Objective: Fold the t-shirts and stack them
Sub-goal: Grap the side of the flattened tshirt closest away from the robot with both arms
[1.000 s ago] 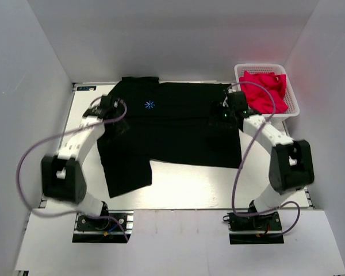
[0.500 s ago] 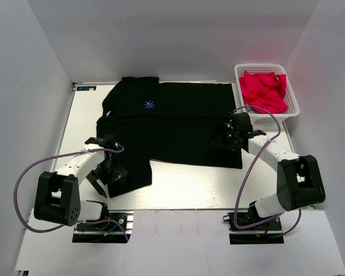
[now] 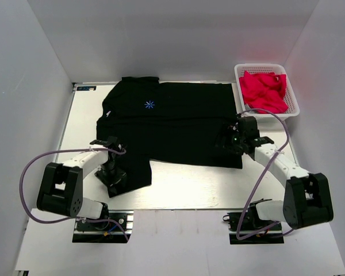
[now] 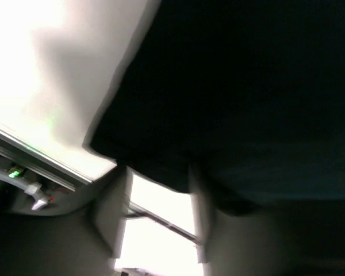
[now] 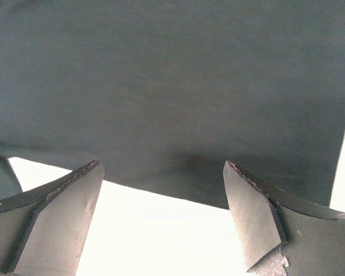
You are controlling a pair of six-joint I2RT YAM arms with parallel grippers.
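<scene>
Black t-shirt [image 3: 178,123] lies spread, not yet folded; right pincer [image 5: 162,167] gapes wide over its near hem; left pincer [image 3: 111,175] at its near-left corner, grip unclear.

A: Surface?
B: White surface [image 3: 184,187], flat, with glare on the near part.
A: What's lying on it?
B: One black t-shirt [image 3: 178,126], spread flat across the far and middle area. Its light-blue starburst print [image 3: 149,104] faces up, toward the far left.
A: Shape?
B: Wide block, plus one flap reaching toward the near left edge.
A: Anything else?
B: White basket [image 3: 259,65] in the far right corner, red cloth [image 3: 264,89] inside. The shirt's far right corner sits just beside it; can't tell if they touch.
A: Where does white show?
B: Near middle, near right, and a left strip.
</scene>
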